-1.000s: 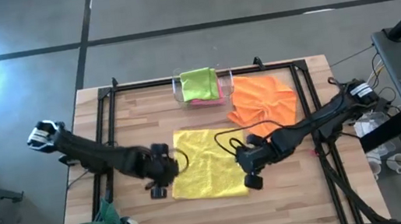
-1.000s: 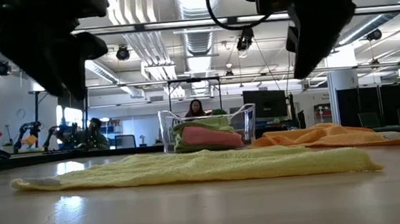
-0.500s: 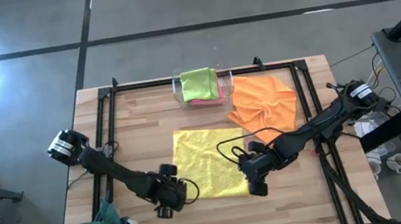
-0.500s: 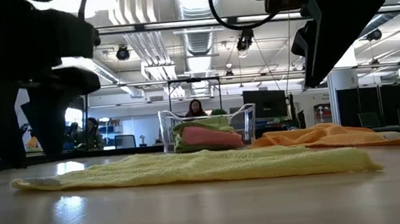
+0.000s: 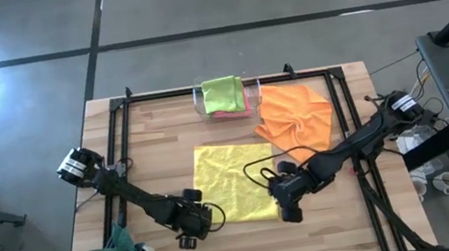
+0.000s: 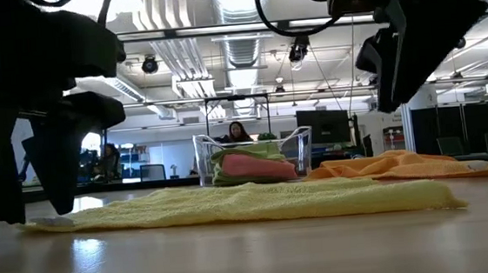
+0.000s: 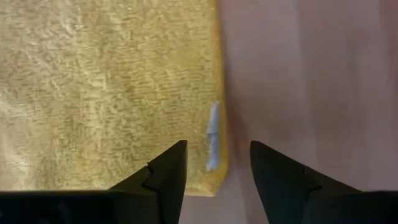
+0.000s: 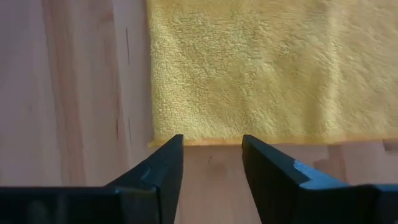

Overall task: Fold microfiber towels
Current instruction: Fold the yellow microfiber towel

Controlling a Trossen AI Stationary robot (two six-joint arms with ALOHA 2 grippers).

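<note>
Now the yellow towel's (image 5: 233, 182) near left corner lies between the left gripper's parted fingers (image 7: 163, 180).

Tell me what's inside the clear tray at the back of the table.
The clear tray holds a folded lime green towel on top of a pink towel, whose edge shows below. Anything beneath those is covered.
</note>
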